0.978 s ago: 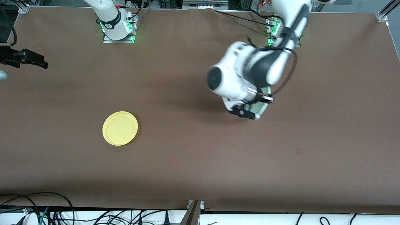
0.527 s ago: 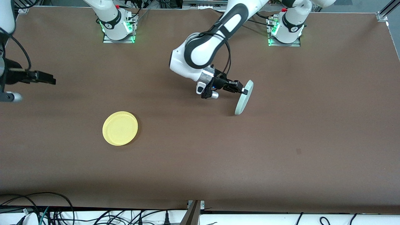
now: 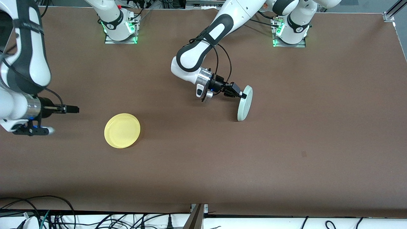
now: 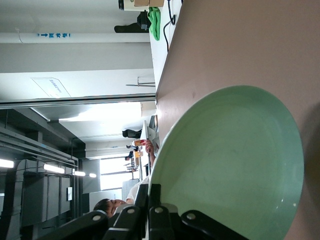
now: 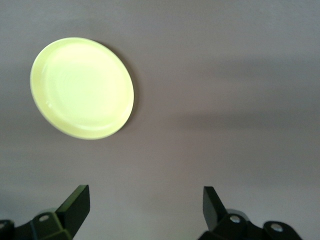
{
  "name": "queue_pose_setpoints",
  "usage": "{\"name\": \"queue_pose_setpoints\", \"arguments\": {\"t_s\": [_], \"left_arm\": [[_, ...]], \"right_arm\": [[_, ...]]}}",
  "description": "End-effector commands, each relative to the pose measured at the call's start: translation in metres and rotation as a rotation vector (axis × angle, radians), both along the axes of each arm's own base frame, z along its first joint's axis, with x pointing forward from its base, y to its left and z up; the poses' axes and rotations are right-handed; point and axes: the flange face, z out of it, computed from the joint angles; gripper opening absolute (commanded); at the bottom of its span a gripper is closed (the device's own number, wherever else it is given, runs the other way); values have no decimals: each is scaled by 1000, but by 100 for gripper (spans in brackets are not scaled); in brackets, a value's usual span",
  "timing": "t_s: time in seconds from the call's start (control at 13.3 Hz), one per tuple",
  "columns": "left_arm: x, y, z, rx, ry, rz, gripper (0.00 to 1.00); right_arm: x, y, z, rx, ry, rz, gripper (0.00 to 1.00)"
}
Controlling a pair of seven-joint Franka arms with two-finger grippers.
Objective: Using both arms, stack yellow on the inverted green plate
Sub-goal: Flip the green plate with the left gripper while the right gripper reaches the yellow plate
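Note:
The yellow plate (image 3: 122, 130) lies flat, rim up, on the brown table toward the right arm's end; it also shows in the right wrist view (image 5: 82, 87). My right gripper (image 3: 75, 109) is open and empty, high over the table beside the yellow plate, apart from it. The pale green plate (image 3: 244, 102) stands on edge near the table's middle, its lower rim near or on the table. My left gripper (image 3: 242, 94) is shut on its upper rim. In the left wrist view the green plate (image 4: 235, 160) takes up the lower right of the frame and my left gripper (image 4: 152, 200) pinches its rim.
The brown table (image 3: 203, 165) is bare around both plates. Both arm bases (image 3: 119, 27) stand along the table's edge farthest from the front camera. Cables hang below the table's nearest edge.
My left arm has swung round with the green plate and lowered it a little. My right gripper has come down toward the yellow plate.

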Motion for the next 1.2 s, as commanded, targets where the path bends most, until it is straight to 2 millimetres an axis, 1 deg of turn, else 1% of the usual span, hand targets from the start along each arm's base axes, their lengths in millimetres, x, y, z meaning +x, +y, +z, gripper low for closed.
{"name": "queue_pose_setpoints", "arguments": {"t_s": [0.0,0.08,0.15,0.3,0.38,0.53,0.6,0.68,0.83,0.9,0.98,1.13], "left_arm": [[4,-9,0,-4,-50,-7,0],[8,-6,-2,6,-55,-2,0],[5,-7,-4,8,-61,-5,0],[-3,-7,-26,31,-120,-5,0],[-9,-11,-28,36,-142,-13,0],[-14,-18,-24,4,-140,-14,0],[-16,-26,-19,-47,-126,-7,0],[-14,-38,-8,-116,-116,13,0],[-16,-42,-7,-150,-95,30,1],[-14,-41,-6,-155,-94,38,91],[-14,-43,-2,-187,-79,52,100],[-13,-50,4,-252,-57,69,100]], "right_arm": [[14,3,-44,19,-17,-12,100],[16,4,-61,41,-14,-28,100],[15,4,-76,68,-17,-50,100],[10,4,-98,76,-40,-66,100],[8,2,-109,72,-58,-72,100],[3,2,-130,67,-85,-79,100],[-1,3,-140,90,-89,-106,100],[-3,5,-149,113,-88,-131,100],[-6,4,-162,116,-91,-144,100],[-7,4,-169,115,-91,-147,100],[-8,4,-176,122,-92,-160,100],[-11,4,-186,136,-87,-184,100]]}}
